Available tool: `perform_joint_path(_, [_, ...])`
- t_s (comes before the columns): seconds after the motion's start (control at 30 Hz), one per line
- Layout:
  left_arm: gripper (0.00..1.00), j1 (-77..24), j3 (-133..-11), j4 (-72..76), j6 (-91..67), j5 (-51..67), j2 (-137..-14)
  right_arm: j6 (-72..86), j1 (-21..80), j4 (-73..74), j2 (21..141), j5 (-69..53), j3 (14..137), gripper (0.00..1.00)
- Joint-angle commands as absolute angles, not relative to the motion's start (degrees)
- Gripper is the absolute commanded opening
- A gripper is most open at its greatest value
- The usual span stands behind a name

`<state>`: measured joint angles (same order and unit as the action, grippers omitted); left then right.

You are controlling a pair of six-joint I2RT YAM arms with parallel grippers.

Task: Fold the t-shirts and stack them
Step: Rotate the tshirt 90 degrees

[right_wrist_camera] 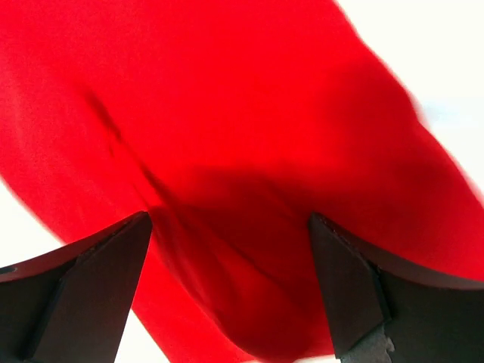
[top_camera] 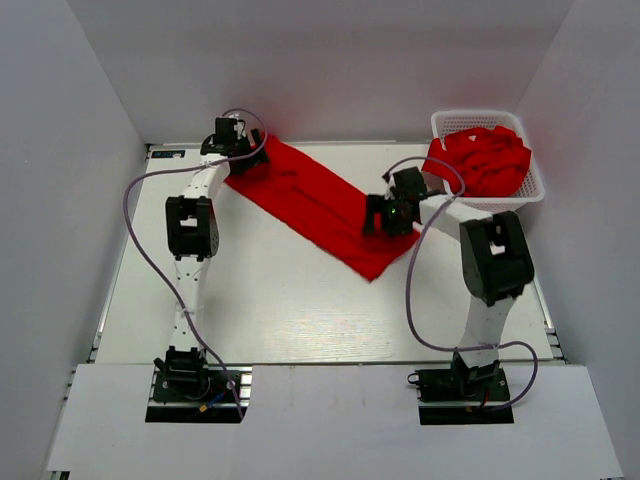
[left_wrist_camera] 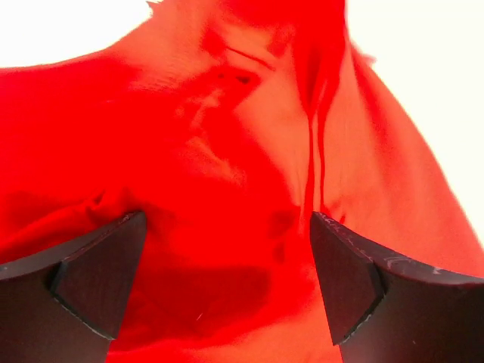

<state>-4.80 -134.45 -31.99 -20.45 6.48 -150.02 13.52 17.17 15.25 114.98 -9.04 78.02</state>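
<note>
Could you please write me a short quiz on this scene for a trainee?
1. True or false: the white basket is empty.
2. How does the laid-out t-shirt lie? A) as a long diagonal strip; B) rolled into a ball; C) draped over the basket.
3. Fill in: the left gripper and right gripper both have their jaws ____.
Key: 1 false, it holds crumpled red t-shirts; 2 A; 3 open.

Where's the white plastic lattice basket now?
In the top view, the white plastic lattice basket sits at the far right corner of the table, holding crumpled red t-shirts, beyond the right gripper.
</note>
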Motion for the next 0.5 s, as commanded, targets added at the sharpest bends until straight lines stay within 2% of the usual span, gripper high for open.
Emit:
perform_joint_path(0.0, [1.0, -6.5, -135.4, -30.2, -26.0, 19.6, -158.0, 14.9, 24.3, 21.0, 106.8, -18.4, 65.0, 0.9])
perform_joint_path(0.07, [1.0, -8.9, -134.5, -23.3, -29.4, 22.2, -159.4, 13.8, 28.3, 23.0, 103.0, -19.9, 59.8, 0.9])
perform_joint_path(0.2, [1.0, -13.0, -139.1, -19.0, -32.2, 22.2, -161.5, 12.5, 36.0, 22.7, 98.5, -21.1, 55.0, 0.9])
perform_joint_path(0.47, [1.0, -17.0, -140.9, -12.4, -36.2, 20.0, -164.0, 6.9, 46.9, 23.8, 105.8, -25.0, 64.0, 0.9])
